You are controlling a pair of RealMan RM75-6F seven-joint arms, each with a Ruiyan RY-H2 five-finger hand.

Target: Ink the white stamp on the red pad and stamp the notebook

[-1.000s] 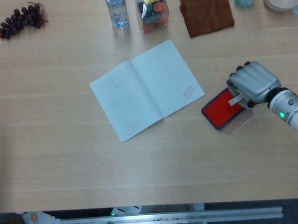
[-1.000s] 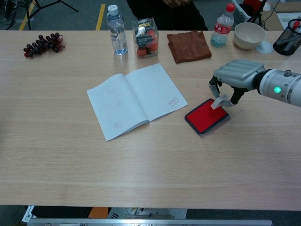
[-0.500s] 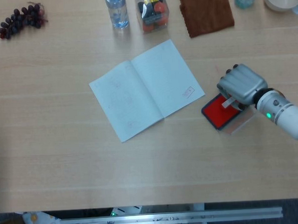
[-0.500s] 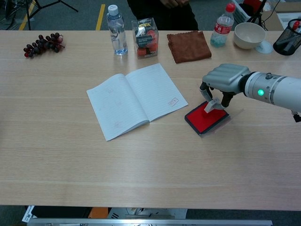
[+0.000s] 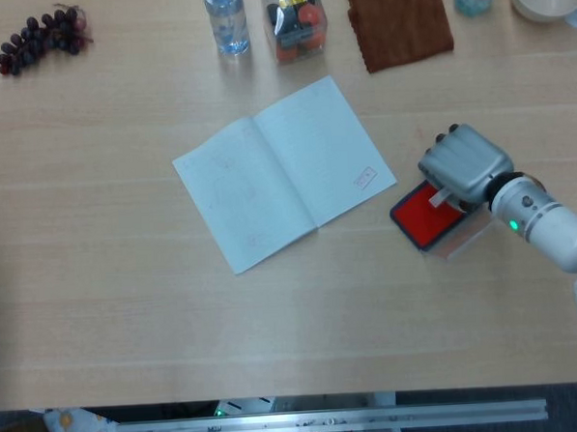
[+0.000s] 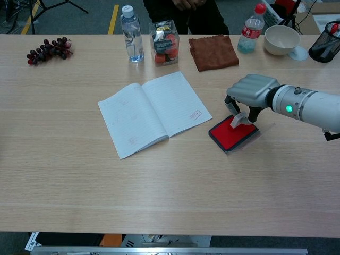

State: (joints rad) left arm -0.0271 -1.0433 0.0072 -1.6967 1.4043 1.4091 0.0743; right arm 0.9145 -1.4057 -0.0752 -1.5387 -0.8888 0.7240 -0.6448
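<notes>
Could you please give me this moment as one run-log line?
phase: inking | right hand: holds white stamp on red pad | left hand: not in view | notebook: open, one mark on right page

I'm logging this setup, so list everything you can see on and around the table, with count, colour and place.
notebook: one, white, open, mid-table, small red stamp mark on its right page
ink pad: one, red, right of the notebook
stamp: one, white, held on the ink pad
grapes: one bunch, dark purple, far left
water bottle: one, clear, far edge
clear box: one, holds red and dark items, beside the water bottle
cloth: one, brown, far edge
second bottle: one, red cap, right of the cloth
bowl: one, white, far right
pen holder: one, black mesh, far right corner
right hand: one, grey, grips the stamp over the ink pad
</notes>
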